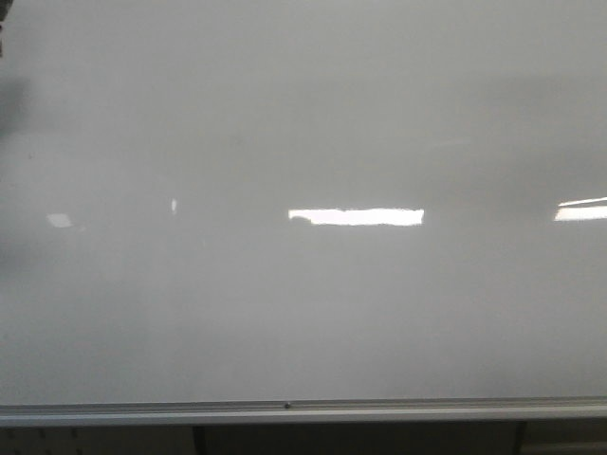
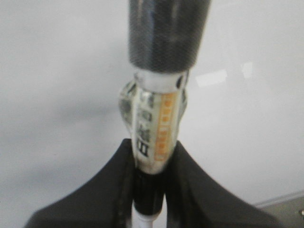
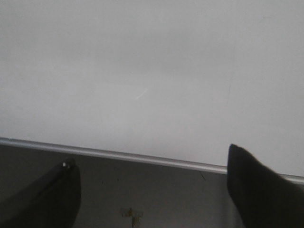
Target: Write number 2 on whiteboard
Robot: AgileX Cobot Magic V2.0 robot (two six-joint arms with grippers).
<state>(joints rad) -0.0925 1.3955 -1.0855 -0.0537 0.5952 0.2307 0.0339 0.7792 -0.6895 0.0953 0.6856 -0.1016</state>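
The whiteboard (image 1: 303, 114) fills the front view, glossy pale grey, with a silver rail (image 1: 303, 409) along its near edge. No number 2 is in view on it. Neither gripper appears in the front view. In the left wrist view my left gripper (image 2: 152, 159) is shut on a marker (image 2: 154, 128), which has a pale labelled barrel with an orange stripe and a black cap end (image 2: 166, 33), and is held over the board (image 2: 57, 95). My right gripper (image 3: 149, 166) stands open and holds nothing, over the board's rail (image 3: 118, 155).
Bright white light reflections (image 1: 356, 216) lie across the board's middle and right. A dark surface with a small yellowish mark (image 3: 132, 213) lies below the rail in the right wrist view. Dark supports (image 1: 199, 439) show under the rail.
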